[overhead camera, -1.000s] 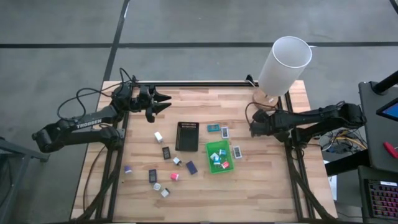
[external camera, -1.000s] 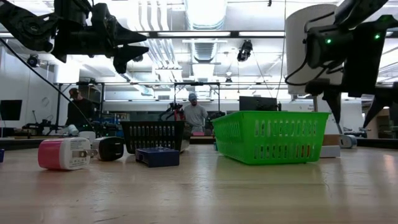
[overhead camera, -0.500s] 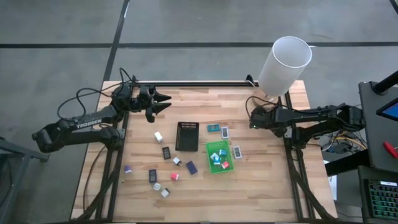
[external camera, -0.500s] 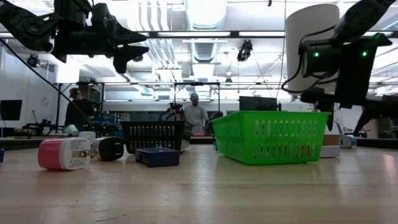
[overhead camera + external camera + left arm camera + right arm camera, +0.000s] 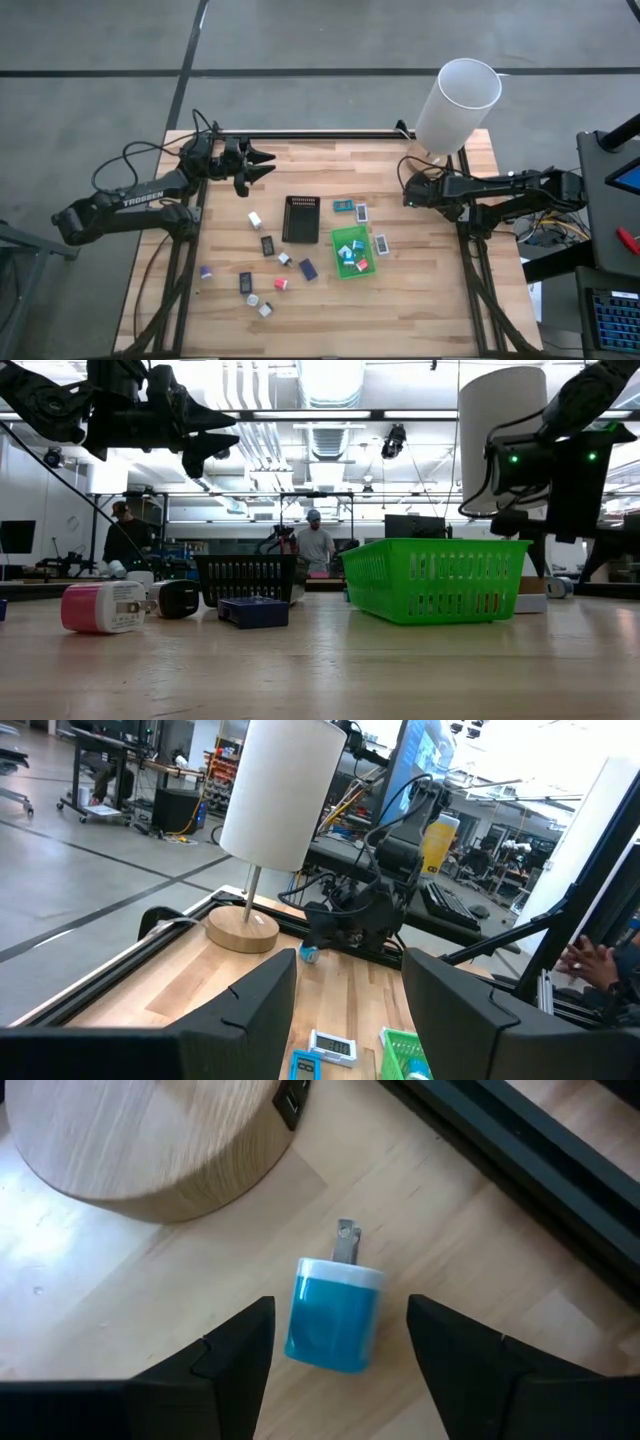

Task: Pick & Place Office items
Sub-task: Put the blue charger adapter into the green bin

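Teal charger block (image 5: 333, 1313) lies between your right gripper's (image 5: 338, 1342) spread fingers, beside the lamp base (image 5: 150, 1142).
Your left arm reads "TROSSEN"; left gripper (image 5: 262, 165) hangs spread over the butcher-block table (image 5: 430, 290).

Right gripper (image 5: 407, 189) is further toward the lamp base (image 5: 140, 1140) than 1.0 s ago, now low at the table's right rear. Fingers spread, straddling a blue charger (image 5: 333, 1314) without touching. In the low view, that arm sits slightly lower.
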`<state>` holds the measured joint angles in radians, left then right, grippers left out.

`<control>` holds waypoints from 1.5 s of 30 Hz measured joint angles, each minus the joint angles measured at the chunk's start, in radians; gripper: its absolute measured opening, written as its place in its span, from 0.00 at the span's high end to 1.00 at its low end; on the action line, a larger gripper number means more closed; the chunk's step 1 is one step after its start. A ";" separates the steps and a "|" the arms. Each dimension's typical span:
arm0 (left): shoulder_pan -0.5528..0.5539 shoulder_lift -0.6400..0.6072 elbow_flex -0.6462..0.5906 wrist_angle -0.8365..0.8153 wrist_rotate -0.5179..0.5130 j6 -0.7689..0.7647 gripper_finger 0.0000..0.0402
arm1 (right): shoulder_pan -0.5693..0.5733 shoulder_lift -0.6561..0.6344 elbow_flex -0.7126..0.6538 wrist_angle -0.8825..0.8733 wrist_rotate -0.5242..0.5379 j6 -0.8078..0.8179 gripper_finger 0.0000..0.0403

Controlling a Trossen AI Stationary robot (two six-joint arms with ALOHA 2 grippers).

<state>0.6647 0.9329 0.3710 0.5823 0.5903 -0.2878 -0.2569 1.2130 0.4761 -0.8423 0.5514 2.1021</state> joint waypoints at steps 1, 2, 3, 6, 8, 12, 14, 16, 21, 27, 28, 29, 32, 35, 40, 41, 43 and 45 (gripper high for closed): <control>0.000 0.000 0.000 0.000 0.000 0.000 0.53 | 0.000 0.001 -0.003 0.006 0.000 0.000 0.45; 0.000 0.000 0.000 0.000 0.000 0.000 0.53 | 0.000 0.001 -0.008 0.014 0.000 0.000 0.45; 0.000 0.000 0.000 0.000 0.000 0.000 0.53 | -0.001 0.002 -0.014 0.024 0.000 0.000 0.46; 0.000 0.000 0.000 0.000 0.000 0.000 0.53 | -0.010 0.002 -0.038 0.079 -0.002 -0.015 0.48; 0.000 0.000 0.000 0.000 0.000 0.000 0.53 | -0.017 0.002 -0.054 0.111 -0.002 -0.026 0.49; 0.000 0.000 0.000 0.000 0.000 0.000 0.53 | -0.026 0.002 -0.067 0.126 -0.003 -0.044 0.52; 0.000 0.000 0.000 0.000 0.000 0.000 0.53 | -0.026 0.002 -0.069 0.124 -0.003 -0.045 0.53; 0.000 0.000 0.000 0.000 0.000 0.000 0.53 | -0.026 0.002 -0.073 0.125 -0.003 -0.046 0.56; 0.000 0.000 0.000 0.000 0.000 0.000 0.53 | -0.026 0.001 -0.080 0.124 0.000 -0.058 0.63; 0.000 0.000 0.000 0.000 0.000 0.000 0.53 | -0.026 0.001 -0.083 0.125 0.002 -0.064 0.66; 0.000 0.000 0.000 0.000 0.000 0.000 0.53 | -0.026 0.001 -0.083 0.125 0.002 -0.064 0.66; 0.000 0.000 0.000 0.000 0.000 0.000 0.53 | -0.026 0.001 -0.083 0.125 0.002 -0.065 0.66; 0.000 0.000 0.000 0.000 0.000 0.000 0.53 | -0.026 0.001 -0.080 0.123 -0.001 -0.076 0.65; 0.000 0.000 0.000 0.000 0.000 0.000 0.53 | -0.026 0.001 -0.076 0.123 -0.007 -0.090 0.65; 0.000 0.000 0.000 0.000 0.000 0.000 0.53 | -0.025 -0.001 -0.075 0.123 -0.012 -0.094 0.65; 0.000 0.000 0.000 0.000 0.000 0.000 0.53 | -0.024 -0.003 -0.073 0.123 -0.020 -0.104 0.65; 0.000 0.000 0.000 0.000 0.000 0.000 0.53 | -0.022 -0.011 -0.059 0.125 -0.061 -0.152 0.65; 0.000 0.000 0.000 0.000 0.000 0.000 0.53 | -0.015 -0.017 -0.044 0.123 -0.103 -0.203 0.65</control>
<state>0.6651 0.9325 0.3710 0.5827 0.5900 -0.2878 -0.2721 1.1957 0.4319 -0.7192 0.4479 1.8989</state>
